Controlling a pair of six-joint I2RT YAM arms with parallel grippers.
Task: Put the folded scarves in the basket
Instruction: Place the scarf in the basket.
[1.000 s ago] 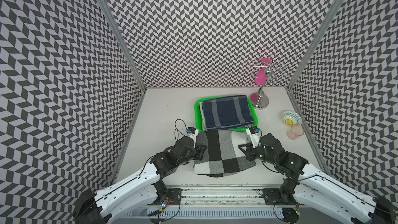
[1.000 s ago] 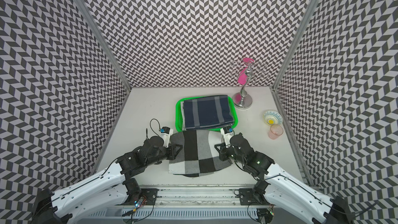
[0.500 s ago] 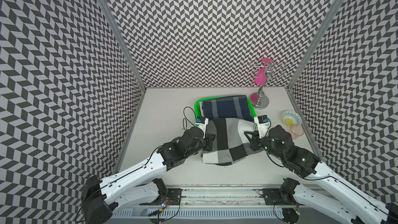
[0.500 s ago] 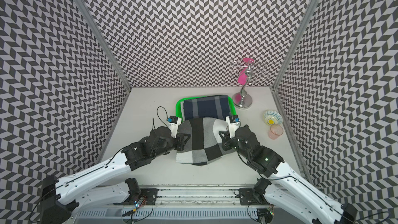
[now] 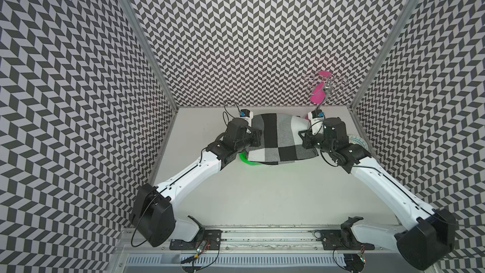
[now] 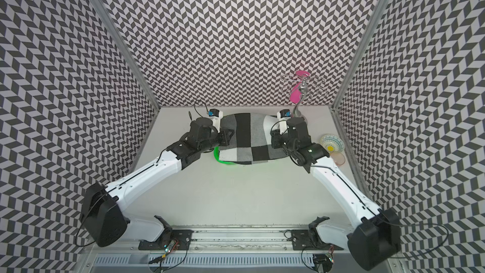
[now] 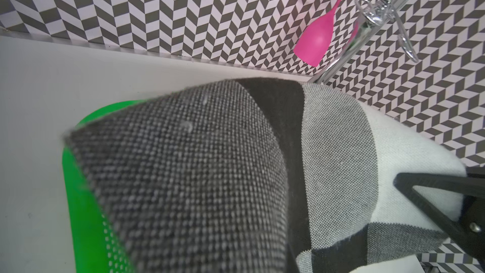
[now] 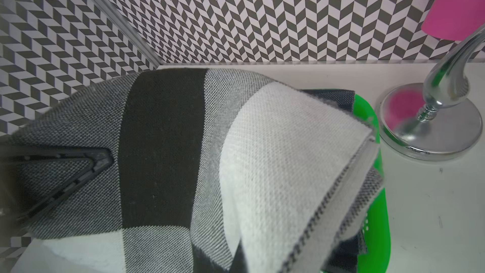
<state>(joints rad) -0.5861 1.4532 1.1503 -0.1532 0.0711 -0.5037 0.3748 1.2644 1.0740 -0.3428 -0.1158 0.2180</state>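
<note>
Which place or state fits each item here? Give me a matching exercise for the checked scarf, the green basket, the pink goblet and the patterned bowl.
Things:
1. grey, black and white checked woven scarf
2. bright green perforated plastic basket
3. pink plastic goblet
4. small round patterned bowl

Places or states:
A. hangs upside down from the chrome rack
B. sits next to a pale pink tumbler
C. held up at both ends
D. mostly hidden under cloth

Pairs: 1-C, 2-D, 3-A, 4-B
</note>
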